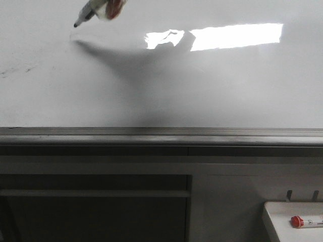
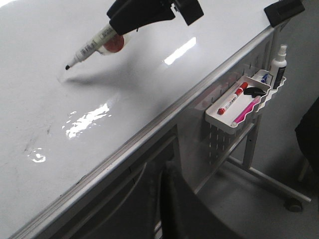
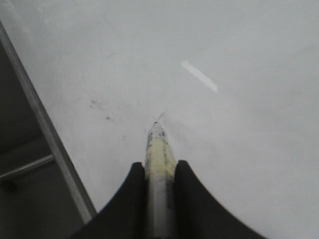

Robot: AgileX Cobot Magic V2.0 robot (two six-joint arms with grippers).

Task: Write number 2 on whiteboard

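Gripping a black-tipped marker (image 3: pixel 158 164) between its closed fingers, the right gripper (image 3: pixel 159 199) is holding the tip just above the whiteboard (image 1: pixel 227 85), which is bearing only faint grey smudges (image 1: pixel 15 70); left gripper visible only in the left wrist view

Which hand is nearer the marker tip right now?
Right. The right hand grips the marker, whose tip is at the whiteboard. The left hand is visible only in the left wrist view.

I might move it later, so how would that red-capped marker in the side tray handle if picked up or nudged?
The red-capped marker looks slim and stiff, so probably light. Its round barrel would likely roll if pushed, though the tray walls should stop it. The smooth plastic may be a little slippery.
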